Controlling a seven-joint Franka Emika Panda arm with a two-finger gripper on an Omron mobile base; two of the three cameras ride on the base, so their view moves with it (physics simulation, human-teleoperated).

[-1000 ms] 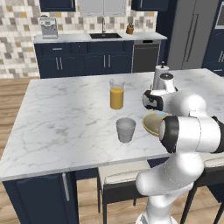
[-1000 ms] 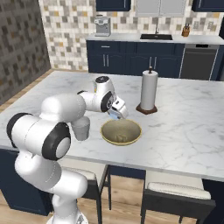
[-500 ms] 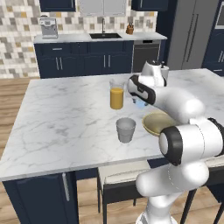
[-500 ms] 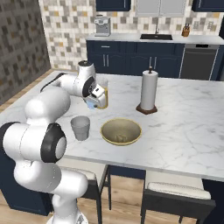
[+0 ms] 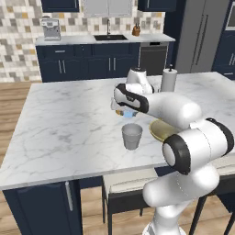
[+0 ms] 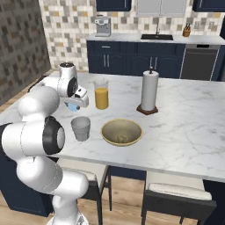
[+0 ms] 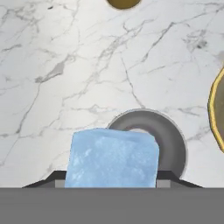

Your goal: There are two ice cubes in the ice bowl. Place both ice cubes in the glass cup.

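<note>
The gripper [image 7: 112,186] is clamped on 1 ice cube [image 7: 113,158], its jaws pressed to the cube's sides. Over the last 1.0 s it has swung from above the ice bowl [image 6: 121,132] to directly above the glass cup [image 6: 81,128], which stands on the marble counter [image 6: 184,127] beside the bowl and near the juice glass [image 6: 101,93].

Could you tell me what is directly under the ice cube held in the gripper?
In the hand view, the glass cup sits below the ice cube clamped in the gripper, its open rim partly visible. The cube covers part of the cup's mouth, so the inside cannot be checked.
</note>
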